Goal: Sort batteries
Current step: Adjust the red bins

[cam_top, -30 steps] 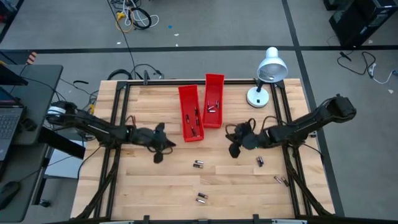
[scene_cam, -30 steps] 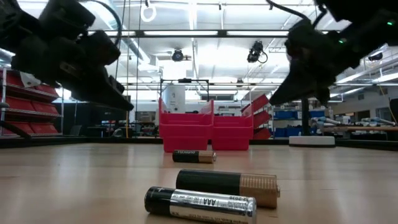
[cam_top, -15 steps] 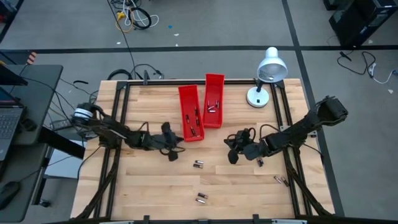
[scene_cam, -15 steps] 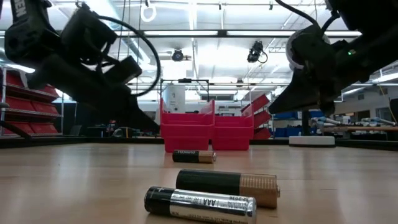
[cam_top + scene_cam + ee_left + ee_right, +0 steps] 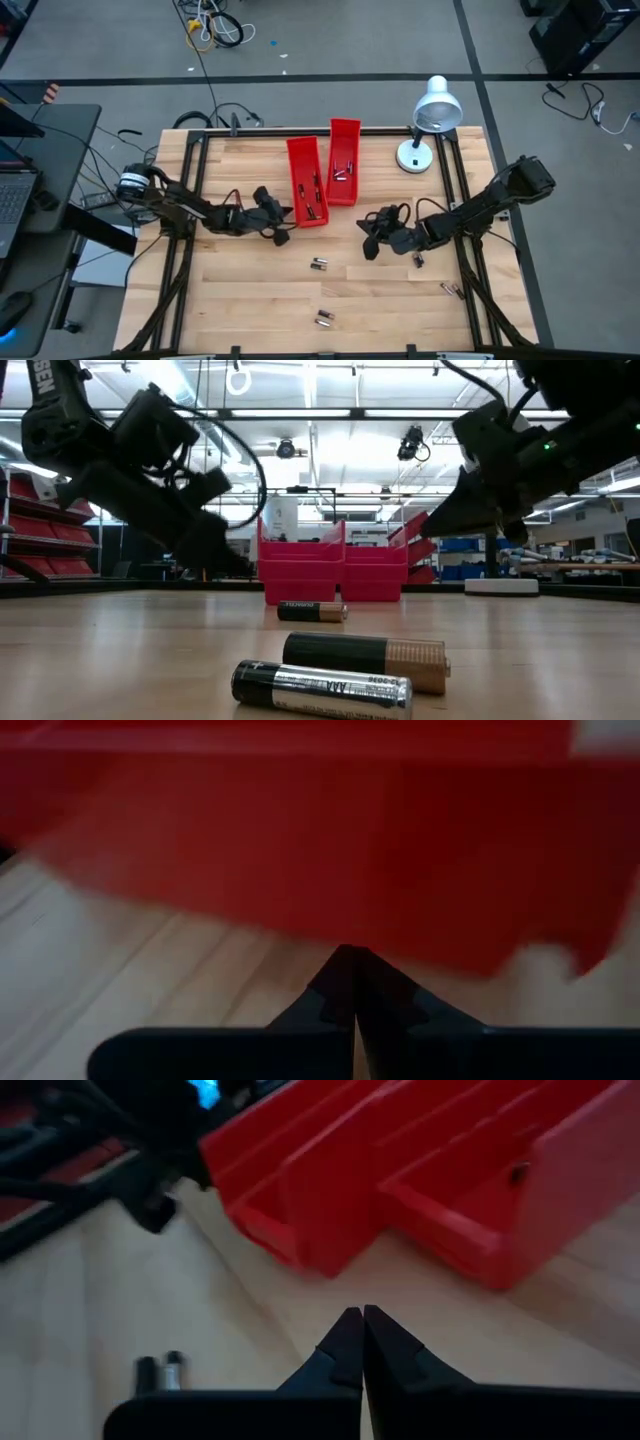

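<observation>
Two red bins [image 5: 322, 178] on wooden table [image 5: 240, 300], loose batteries [image 5: 319, 264], both tools [image 5: 281, 237] closed

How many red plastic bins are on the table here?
2: a left red plastic bin and a right red plastic bin side by side at the wooden table's far middle, both holding batteries.

A wooden table [image 5: 240, 290] carries 2 red bins [image 5: 306, 182], a white lamp [image 5: 415, 155], and scattered batteries [image 5: 319, 264].
</observation>
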Motion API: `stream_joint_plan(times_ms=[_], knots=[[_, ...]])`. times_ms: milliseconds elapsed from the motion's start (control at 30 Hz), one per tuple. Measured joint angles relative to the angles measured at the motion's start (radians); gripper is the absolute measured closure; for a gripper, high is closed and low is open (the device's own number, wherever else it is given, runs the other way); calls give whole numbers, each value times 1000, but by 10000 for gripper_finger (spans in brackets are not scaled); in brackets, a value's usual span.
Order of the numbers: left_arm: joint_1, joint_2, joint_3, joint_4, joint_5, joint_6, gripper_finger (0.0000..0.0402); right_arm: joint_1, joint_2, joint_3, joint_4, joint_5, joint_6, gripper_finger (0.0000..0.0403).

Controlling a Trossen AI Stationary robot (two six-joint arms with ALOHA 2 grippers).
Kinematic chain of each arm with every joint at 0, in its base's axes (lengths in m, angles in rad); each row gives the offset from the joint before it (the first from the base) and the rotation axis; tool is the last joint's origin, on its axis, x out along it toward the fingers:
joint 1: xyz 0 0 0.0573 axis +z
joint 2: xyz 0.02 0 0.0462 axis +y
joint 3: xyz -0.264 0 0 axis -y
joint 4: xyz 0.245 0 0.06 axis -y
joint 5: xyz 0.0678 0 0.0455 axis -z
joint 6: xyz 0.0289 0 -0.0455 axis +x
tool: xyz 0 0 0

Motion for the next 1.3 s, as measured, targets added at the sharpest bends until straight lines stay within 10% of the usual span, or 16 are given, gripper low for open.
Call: stream_joint_plan(times_ms=[700, 1300], knots=[[-101, -220, 0, -339, -69, -172, 387, -184, 503, 474, 41, -191, -254, 403], [-111, -269, 0, -339, -82, -147, 387, -217, 378, 524, -49, -321, -360, 403]])
